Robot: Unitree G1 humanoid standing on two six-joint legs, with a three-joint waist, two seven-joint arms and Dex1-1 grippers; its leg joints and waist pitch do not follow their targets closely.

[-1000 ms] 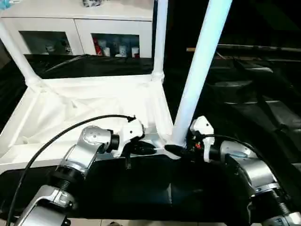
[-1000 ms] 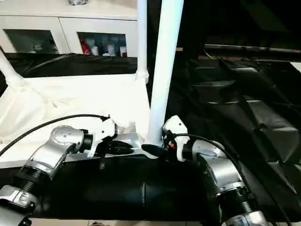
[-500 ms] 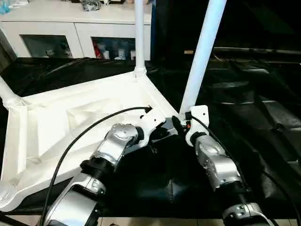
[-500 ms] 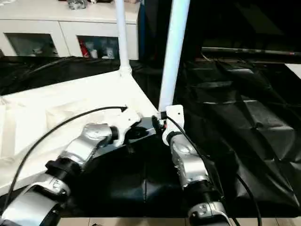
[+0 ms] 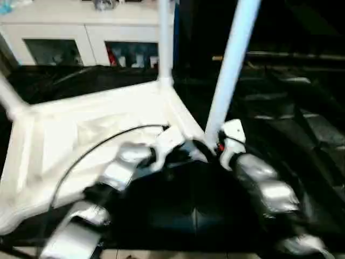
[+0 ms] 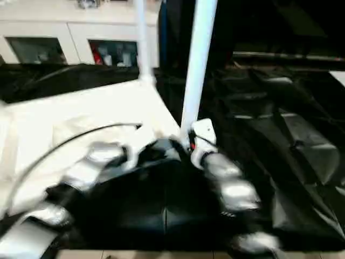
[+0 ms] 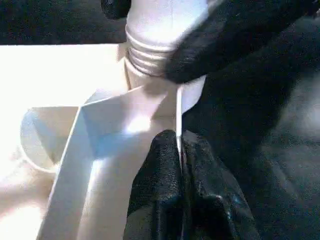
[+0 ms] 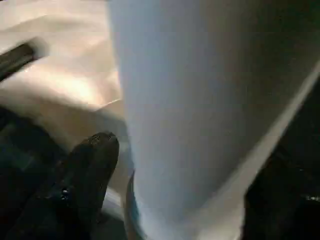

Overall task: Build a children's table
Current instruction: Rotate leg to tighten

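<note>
The children's table lies upside down on black cloth, its white top (image 5: 81,135) showing the raised rim. Three white legs stand up from corner sockets: a near one (image 5: 229,70), a far one (image 5: 164,43) and one at the left (image 5: 9,97). My left gripper (image 7: 179,145) is shut on the thin rim wall right beside the near leg's socket (image 7: 150,60). My right gripper (image 8: 185,185) straddles the base of that near leg (image 8: 190,100). One of its fingers (image 8: 92,160) stands slightly off the tube, so it is open around the leg.
A white cabinet (image 5: 81,32) with glass-front shelves stands behind the work surface. Crumpled black cloth (image 5: 291,108) covers the surface to the right of the table top. A black cable (image 5: 108,140) arcs from my left arm over the top.
Over the second the table top has swung round, so that its near corner points toward me. My right arm stayed at the near leg. Its fingers have spread off the leg.
</note>
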